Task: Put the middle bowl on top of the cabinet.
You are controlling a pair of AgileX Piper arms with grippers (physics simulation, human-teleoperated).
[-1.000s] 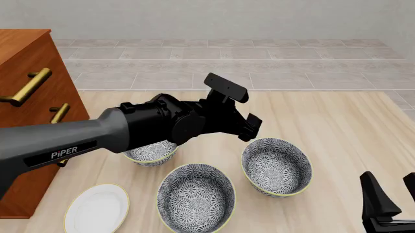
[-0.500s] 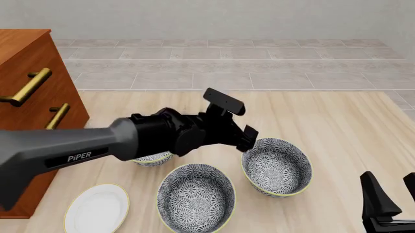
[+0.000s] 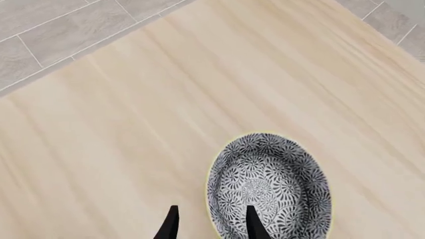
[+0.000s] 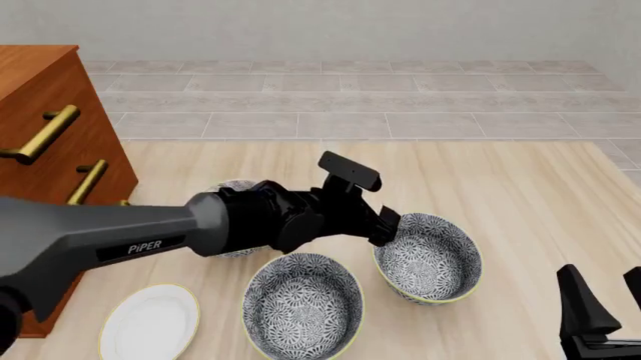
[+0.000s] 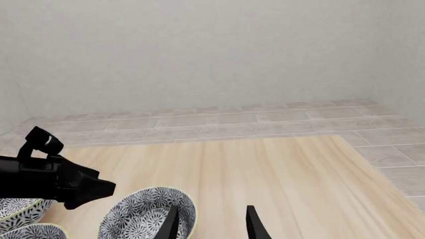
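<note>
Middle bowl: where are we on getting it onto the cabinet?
Done: nothing. All three bowls sit on the table, the middle bowl included. In hand: the left pincer is open above the rim of the right-hand bowl, not closed on it. The right pincer is open, off to the side. Left: grasp, lift, set on the cabinet.

bowls (image 4: 302, 304) black-white floral | cabinet (image 4: 50, 112) reddish-brown | plate (image 4: 150, 324) white

A simulated home-like room, plainly rendered: a pale wooden table (image 4: 521, 195) stands on a grey tiled floor (image 4: 350, 97) before a bare light wall (image 5: 199, 50). Patterned bowls (image 4: 428, 257), a white plate (image 4: 150, 324) and a reddish-brown drawer cabinet (image 4: 45, 112) suggest a dining corner.
</note>
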